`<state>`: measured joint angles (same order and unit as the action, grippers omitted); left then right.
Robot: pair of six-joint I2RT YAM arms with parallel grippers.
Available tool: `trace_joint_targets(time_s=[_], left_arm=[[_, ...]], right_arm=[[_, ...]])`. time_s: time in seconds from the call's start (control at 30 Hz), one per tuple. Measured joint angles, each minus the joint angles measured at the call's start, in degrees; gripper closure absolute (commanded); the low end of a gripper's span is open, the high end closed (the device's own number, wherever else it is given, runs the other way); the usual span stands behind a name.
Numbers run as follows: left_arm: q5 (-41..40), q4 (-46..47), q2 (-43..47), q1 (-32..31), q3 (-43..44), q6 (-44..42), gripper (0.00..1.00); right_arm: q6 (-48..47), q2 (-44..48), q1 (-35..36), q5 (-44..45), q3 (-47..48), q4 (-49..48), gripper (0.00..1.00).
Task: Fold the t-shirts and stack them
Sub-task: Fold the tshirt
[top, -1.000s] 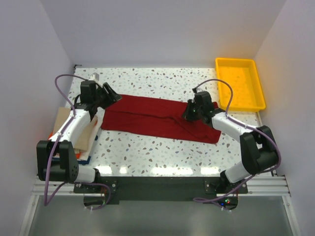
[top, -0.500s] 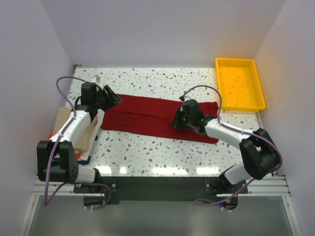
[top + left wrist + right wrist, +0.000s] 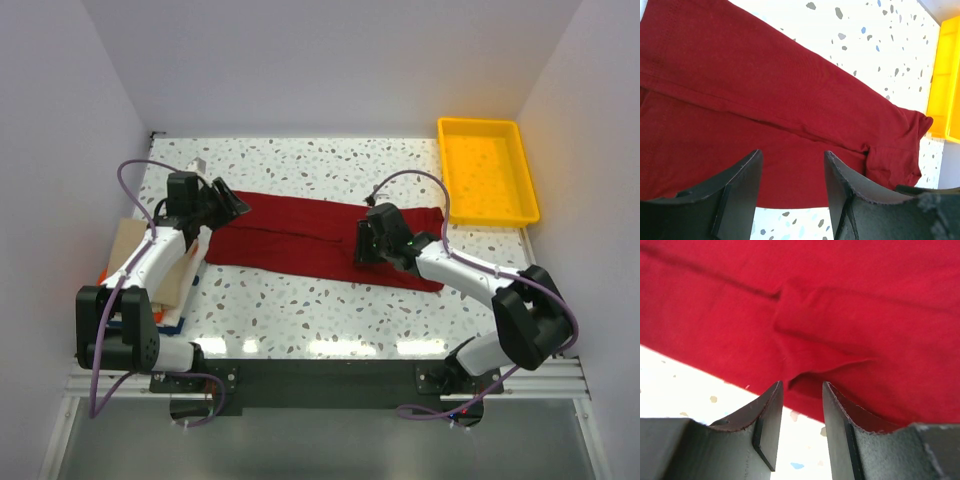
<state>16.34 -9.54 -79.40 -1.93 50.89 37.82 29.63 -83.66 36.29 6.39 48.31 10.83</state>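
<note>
A dark red t-shirt (image 3: 300,232) lies spread in a long band across the table's middle, also seen in the left wrist view (image 3: 765,95) and the right wrist view (image 3: 840,305). My left gripper (image 3: 236,206) hovers open over its left end (image 3: 792,165), nothing between the fingers. My right gripper (image 3: 360,248) stands open at the shirt's near edge, right of centre; a raised fold of red cloth sits just ahead of its tips (image 3: 801,390), not pinched. Folded t-shirts are stacked at the left edge: tan (image 3: 128,252) on top, with orange (image 3: 103,275) and blue (image 3: 172,318) slivers showing.
A yellow plastic tray (image 3: 478,123) sits at the back right corner, also visible far right in the left wrist view (image 3: 945,85). White walls close in on three sides. Speckled tabletop (image 3: 320,310) shows in front of the shirt.
My right gripper moved a little toward the shirt's near edge, carrying cloth from its right end, then opened and let it go. The left arm barely shifted.
</note>
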Motion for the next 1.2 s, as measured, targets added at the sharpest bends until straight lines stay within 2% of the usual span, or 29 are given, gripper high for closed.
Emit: trace_joint_targets(time_s=[0.2, 0.53, 0.83, 1.2], left_arm=[[0.0, 0.0, 0.02, -0.13, -0.02, 0.0, 0.43], [0.2, -0.04, 0.74, -0.13, -0.04, -0.02, 0.43], [0.85, -0.04, 1.51, -0.13, -0.04, -0.11, 0.43], [1.29, -0.04, 1.53, -0.13, -0.02, -0.15, 0.43]], right_arm=[[-2.54, -1.07, -1.86, 3.82, 5.2, 2.45, 0.59], [-6.82, -14.58, -3.39, 9.01, 13.51, 4.98, 0.8], [-7.17, -13.31, -2.4, 7.26, 12.68, 6.86, 0.82], [-5.95, -11.5, 3.28, 4.37, 11.23, 8.68, 0.83]])
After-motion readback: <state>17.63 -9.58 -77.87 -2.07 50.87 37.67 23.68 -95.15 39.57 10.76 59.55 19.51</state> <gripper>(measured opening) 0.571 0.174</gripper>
